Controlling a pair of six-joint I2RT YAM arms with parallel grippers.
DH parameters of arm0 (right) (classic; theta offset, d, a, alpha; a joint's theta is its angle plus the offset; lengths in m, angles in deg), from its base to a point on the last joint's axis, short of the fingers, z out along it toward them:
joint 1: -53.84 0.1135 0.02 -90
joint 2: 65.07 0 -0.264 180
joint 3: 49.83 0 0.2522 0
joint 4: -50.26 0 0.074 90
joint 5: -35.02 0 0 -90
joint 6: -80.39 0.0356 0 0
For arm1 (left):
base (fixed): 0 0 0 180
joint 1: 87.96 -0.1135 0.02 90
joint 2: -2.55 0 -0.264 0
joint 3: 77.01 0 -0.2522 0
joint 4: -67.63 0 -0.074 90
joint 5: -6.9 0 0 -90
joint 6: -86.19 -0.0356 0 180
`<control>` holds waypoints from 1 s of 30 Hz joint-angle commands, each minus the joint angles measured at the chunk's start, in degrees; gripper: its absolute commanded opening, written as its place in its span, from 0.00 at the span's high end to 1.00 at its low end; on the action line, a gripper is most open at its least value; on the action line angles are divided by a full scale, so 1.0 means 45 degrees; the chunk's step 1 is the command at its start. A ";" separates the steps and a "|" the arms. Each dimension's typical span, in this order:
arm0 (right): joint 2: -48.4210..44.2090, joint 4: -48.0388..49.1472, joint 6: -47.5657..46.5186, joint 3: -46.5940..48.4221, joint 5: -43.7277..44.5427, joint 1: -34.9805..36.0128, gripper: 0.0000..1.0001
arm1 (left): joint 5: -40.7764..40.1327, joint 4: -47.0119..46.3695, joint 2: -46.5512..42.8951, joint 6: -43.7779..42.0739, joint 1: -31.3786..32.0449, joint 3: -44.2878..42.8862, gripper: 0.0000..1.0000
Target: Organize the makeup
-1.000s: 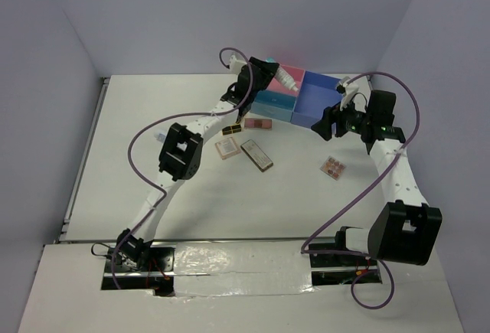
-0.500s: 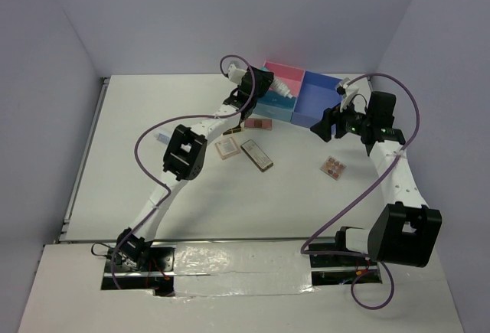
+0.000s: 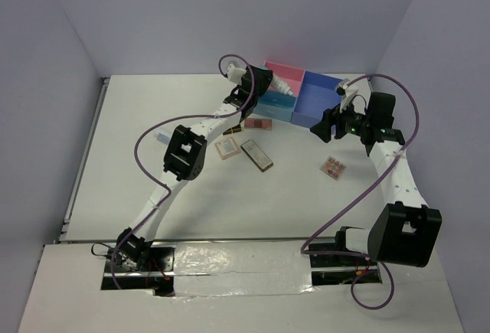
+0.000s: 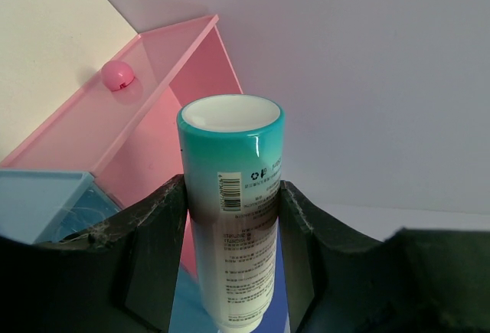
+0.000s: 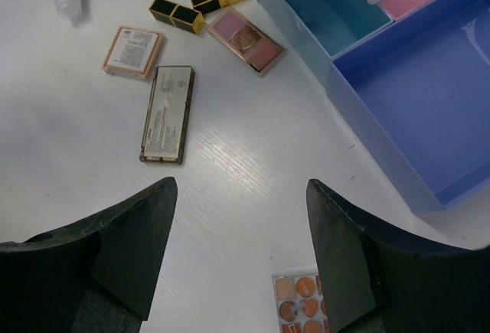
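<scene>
My left gripper (image 3: 259,84) is shut on a white tube with a teal end (image 3: 283,86), held over the pink-and-blue compartment box (image 3: 318,103). In the left wrist view the tube (image 4: 230,164) sits between both fingers, above the pink compartment (image 4: 145,126). My right gripper (image 3: 325,122) is open and empty (image 5: 241,187) above the table. Below it lie two black-and-gold lipsticks (image 5: 176,15), a pink blush palette (image 5: 246,40), a square pink palette (image 5: 134,51), a long brown palette (image 5: 167,113) and an orange-pan palette (image 5: 302,302). A second white tube (image 3: 161,138) lies at the left.
The box has pink, light-blue (image 5: 321,11) and dark-blue (image 5: 429,96) compartments. A small pink ball (image 4: 118,75) rests against the pink compartment's outer wall. The left arm's purple cable loops over the table's left side. Walls close in the back and sides.
My left gripper has shifted slightly down and left with the tube, staying over the box. The right gripper has barely moved.
</scene>
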 commanded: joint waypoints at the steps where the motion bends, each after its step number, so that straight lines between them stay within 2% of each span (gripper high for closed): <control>1: -0.0367 0.0497 0.0075 -0.0043 -0.0171 -0.0097 0.24 | -0.0500 -0.1046 0.0139 0.0853 0.0051 -0.0750 0.74; 6: -0.0387 0.0497 0.0055 -0.0082 -0.0171 -0.0078 0.24 | -0.0831 -0.0930 0.0217 0.0951 0.0031 -0.0847 0.73; 13: -0.0406 0.0516 0.0075 -0.0043 -0.0229 -0.0097 0.24 | -0.1398 -0.0617 0.0432 0.0815 0.0031 -0.1022 0.66; 14: -0.0426 0.0478 0.0056 -0.0062 -0.0229 -0.0097 0.24 | -0.1456 -0.0597 0.0471 0.0795 0.0031 -0.1081 0.65; 15: -0.0426 0.0477 0.0036 -0.0062 -0.0229 -0.0097 0.24 | -0.1515 -0.0578 0.0491 0.0776 0.0031 -0.1082 0.57; 16: -0.0426 0.0458 0.0055 -0.0043 -0.0248 -0.0097 0.24 | -0.1554 -0.0558 0.0510 0.0737 0.0012 -0.1101 0.55; 20: -0.0465 0.0497 0.0114 -0.0121 -0.0288 -0.0116 0.24 | -0.1535 -0.0441 0.0511 0.0639 -0.0008 -0.1082 0.54; 23: -0.0465 0.0555 0.0153 -0.0160 -0.0307 -0.0117 0.24 | -0.1515 -0.0499 0.0588 0.0620 -0.0008 -0.1140 0.46; 25: -0.0465 0.0556 0.0134 -0.0160 -0.0307 -0.0117 0.24 | -0.1477 -0.0480 0.0608 0.0561 -0.0008 -0.1179 0.45; 29: -0.0465 0.0555 0.0095 -0.0199 -0.0346 -0.0117 0.24 | -0.1379 -0.0480 0.0589 0.0522 -0.0008 -0.1140 0.28; 30: -0.0465 0.0556 0.0114 -0.0199 -0.0327 -0.0117 0.24 | -0.1379 -0.0480 0.0589 0.0522 -0.0008 -0.1121 0.27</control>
